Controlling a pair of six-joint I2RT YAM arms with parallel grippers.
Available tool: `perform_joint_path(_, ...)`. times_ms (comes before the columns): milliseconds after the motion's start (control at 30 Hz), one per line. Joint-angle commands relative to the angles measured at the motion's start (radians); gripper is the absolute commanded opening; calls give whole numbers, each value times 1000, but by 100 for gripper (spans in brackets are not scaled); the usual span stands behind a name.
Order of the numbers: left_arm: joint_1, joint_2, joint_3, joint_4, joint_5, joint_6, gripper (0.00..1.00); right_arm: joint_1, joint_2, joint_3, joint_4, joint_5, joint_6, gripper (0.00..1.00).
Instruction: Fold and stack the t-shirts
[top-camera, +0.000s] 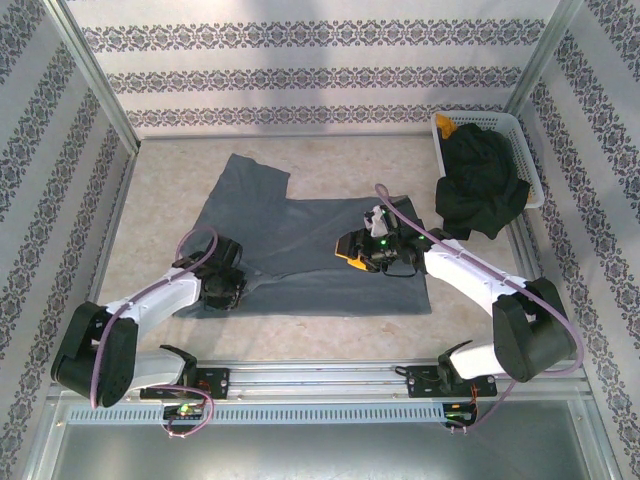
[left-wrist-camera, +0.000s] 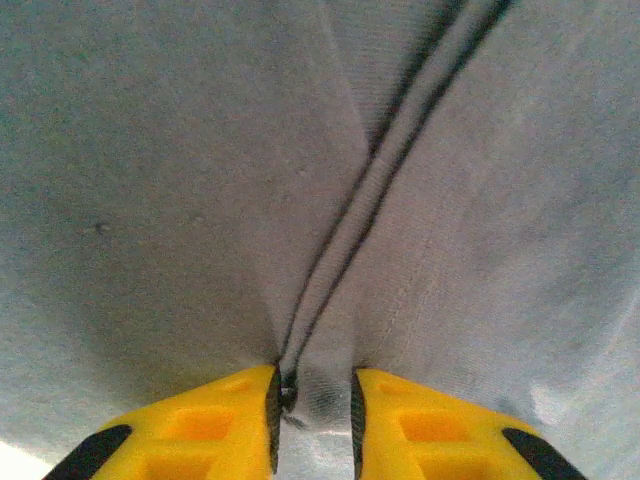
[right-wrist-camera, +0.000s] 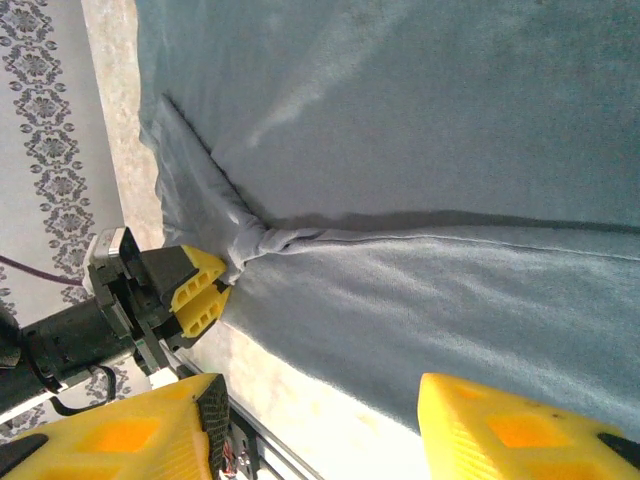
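The bench (top-camera: 160, 180) carries the slate blue-grey t-shirt (top-camera: 300, 235) across its middle. The shirt lies mostly flat, with one part reaching toward the far left and its lower edge running along close to the near edge. In the far right corner stands the white lattice basket (top-camera: 485, 118), and the black t-shirt (top-camera: 480, 185) is heaped in it, spilling over the basket's near rim toward the bench. The left gripper (left-wrist-camera: 314, 395) sits at the near left corner of the blue-grey shirt with its yellow fingers drawn close together on a bunched ridge of cloth. From the right wrist view the fabric gathers into a twisted pucker right at those fingertips, with a crease running away from it across the shirt. The right gripper (right-wrist-camera: 320, 400) hangs over the right half of the same shirt, its fingers spread wide apart with nothing between them. Smallest of all is the yellow-orange object (top-camera: 447, 128), tucked at the far left corner of the basket, just beside the black cloth.
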Motion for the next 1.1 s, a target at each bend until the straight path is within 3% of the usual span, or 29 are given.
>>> perform_joint_path(0, -15, 8, 44, 23, -33, 14, 16, 4, 9, 17, -1, -8, 3, 53)
perform_joint_path(100, -14, 8, 74, -2, -49, 42, 0, -3, 7, 15, -11, -3, 3, 52)
perform_joint_path(433, -15, 116, 226, 0, -58, 190, 0, -61, -11, -6, -18, -5, 15, 50)
perform_joint_path(1067, -47, 560, 707, -185, 12, 687, 0, -111, -14, -29, -22, -38, 27, 47)
